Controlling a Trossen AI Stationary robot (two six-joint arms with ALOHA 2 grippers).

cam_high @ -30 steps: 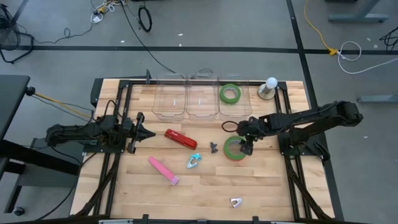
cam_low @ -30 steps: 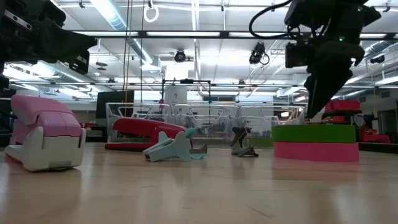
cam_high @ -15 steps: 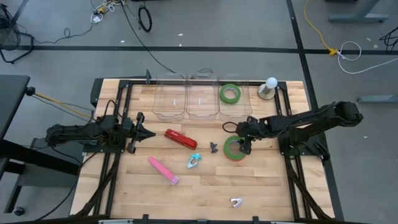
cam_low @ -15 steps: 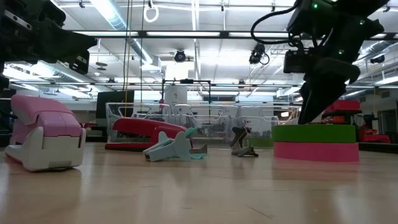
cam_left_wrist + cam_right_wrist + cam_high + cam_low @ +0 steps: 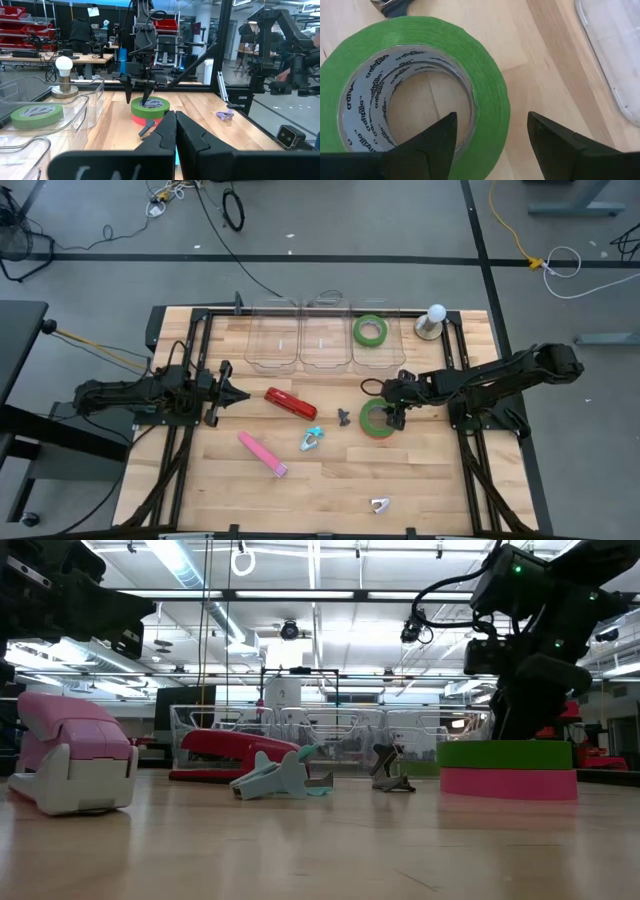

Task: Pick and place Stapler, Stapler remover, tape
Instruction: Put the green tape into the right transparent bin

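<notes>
A green roll of tape (image 5: 374,420) lies flat on top of a red roll (image 5: 506,784) right of the table's middle. My right gripper (image 5: 491,120) stands open over it, slanting down. One finger (image 5: 427,145) is over the roll's open centre and the other (image 5: 555,145) is outside its wall; no touch shows. A second green roll (image 5: 370,330) lies in the right clear tray. The red stapler (image 5: 290,402), the pink stapler (image 5: 263,453), a teal staple remover (image 5: 311,440) and a dark one (image 5: 344,416) lie on the wood. My left gripper (image 5: 235,392) waits shut at the left.
Three clear trays (image 5: 300,345) stand side by side along the far edge. A round lamp (image 5: 432,320) sits on the far right corner. A small purple staple remover (image 5: 379,505) lies near the front edge. Black frame rails (image 5: 180,450) run down both sides of the table.
My right gripper has come down toward the green roll and tipped a little, staying open. Its fingers now reach the level of the roll's top. Nothing on the table has moved.
</notes>
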